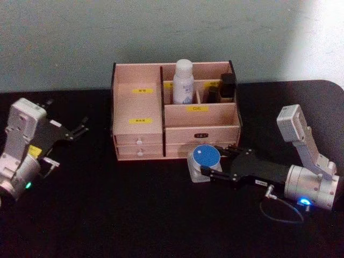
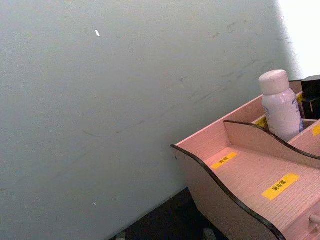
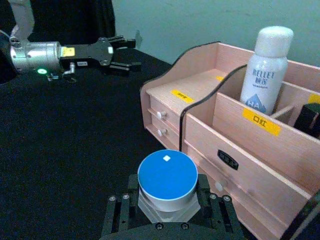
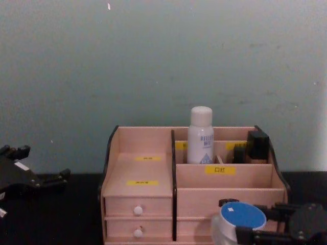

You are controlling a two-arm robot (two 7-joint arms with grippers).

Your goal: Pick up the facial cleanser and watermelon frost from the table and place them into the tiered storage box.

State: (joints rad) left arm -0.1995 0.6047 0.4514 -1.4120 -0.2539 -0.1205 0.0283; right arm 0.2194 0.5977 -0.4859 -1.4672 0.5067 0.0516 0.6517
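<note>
1. Left claw (image 1: 81, 128) hangs over the black surface (image 1: 107, 215) at far left, fingers spread wide, empty.
2. Light wooden tiered storage box (image 1: 137, 115) with yellow labels; the tall white facial cleanser bottle (image 1: 183, 80) stands upright in a rear top compartment, so that half looks done.
3. Squat whitish watermelon frost jar (image 1: 206, 156) with a blue lid is just in front of the box's right drawers, not yet in.
4. Right claw (image 1: 210, 161) is clamped on the jar, a finger on each side; lift is under way, place remains.
</note>
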